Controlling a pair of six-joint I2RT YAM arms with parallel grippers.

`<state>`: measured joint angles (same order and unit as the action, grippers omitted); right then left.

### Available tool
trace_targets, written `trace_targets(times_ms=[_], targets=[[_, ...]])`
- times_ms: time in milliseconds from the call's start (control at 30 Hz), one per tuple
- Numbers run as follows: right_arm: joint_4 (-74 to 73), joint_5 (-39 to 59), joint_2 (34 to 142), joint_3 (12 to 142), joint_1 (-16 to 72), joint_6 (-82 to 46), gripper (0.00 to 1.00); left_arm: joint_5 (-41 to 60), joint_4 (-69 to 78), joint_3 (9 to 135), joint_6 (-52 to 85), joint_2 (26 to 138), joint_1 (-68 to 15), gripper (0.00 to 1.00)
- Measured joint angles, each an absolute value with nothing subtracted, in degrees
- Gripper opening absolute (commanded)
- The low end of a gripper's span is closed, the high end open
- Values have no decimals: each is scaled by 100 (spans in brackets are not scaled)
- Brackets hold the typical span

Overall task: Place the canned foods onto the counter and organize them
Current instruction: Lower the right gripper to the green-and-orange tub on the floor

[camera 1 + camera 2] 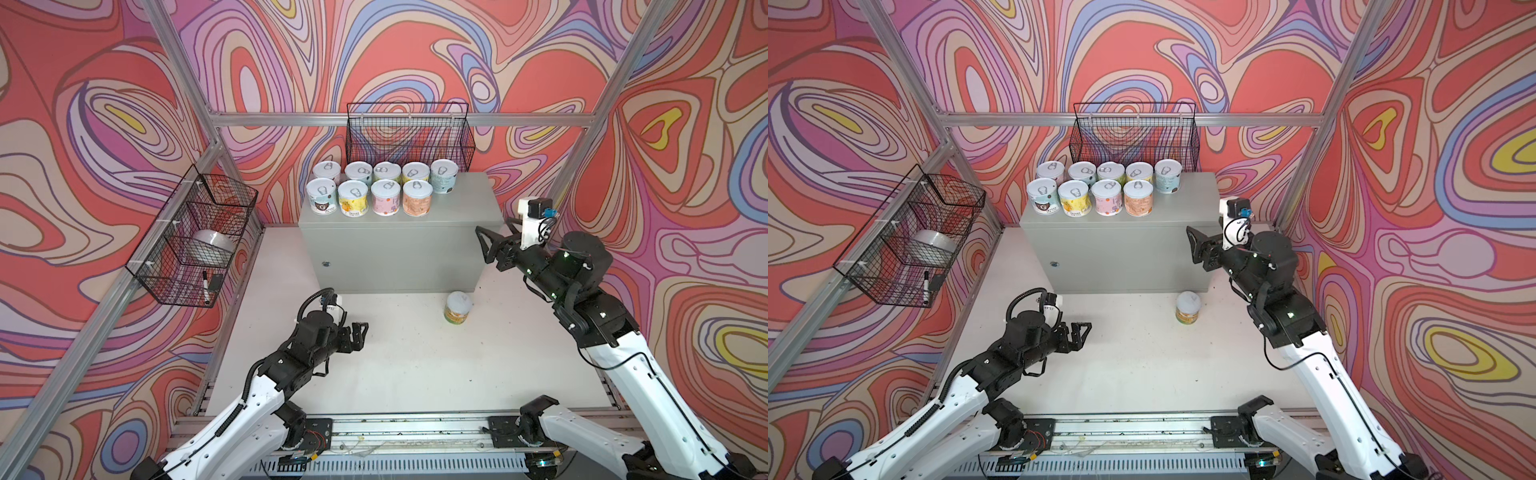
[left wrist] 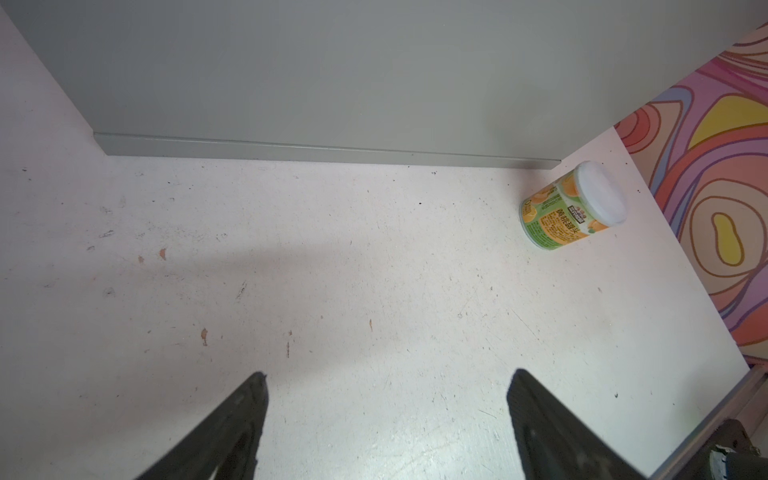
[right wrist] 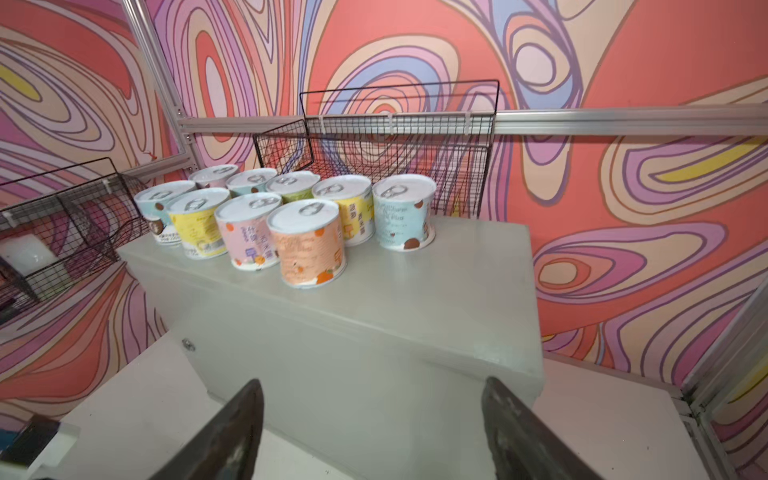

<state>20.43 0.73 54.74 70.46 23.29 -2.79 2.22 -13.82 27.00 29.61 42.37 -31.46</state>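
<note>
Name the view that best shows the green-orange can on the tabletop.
The left wrist view: the green-orange can appears large, label and white cap clear. Both top views show it small, before the counter. The right wrist view misses it.

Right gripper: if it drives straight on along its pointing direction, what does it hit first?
Likely the counter, its grey wall below the top: that fills the view ahead of the right gripper. Nothing shows in between; the cans sit higher. Depth is unclear.

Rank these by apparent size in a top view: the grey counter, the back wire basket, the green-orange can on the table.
Largest to smallest:
1. counter
2. back wire basket
3. green-orange can, clearly the smallest
</note>
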Motion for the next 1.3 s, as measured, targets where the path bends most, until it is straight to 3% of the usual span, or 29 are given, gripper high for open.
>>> trace_targets(times_ms=[300,600,1300], targets=[[2445,-567,4329,4880,2567,-1055,93,139,-1297,2539,2978,4123,-3225,89],[1861,-788,4692,3258,2571,-1693,98,-27,-1046,2523,2956,4665,-3765,92],[93,-768,6351,2775,2587,-2191,98,231,-176,2545,3022,5487,-3870,92]])
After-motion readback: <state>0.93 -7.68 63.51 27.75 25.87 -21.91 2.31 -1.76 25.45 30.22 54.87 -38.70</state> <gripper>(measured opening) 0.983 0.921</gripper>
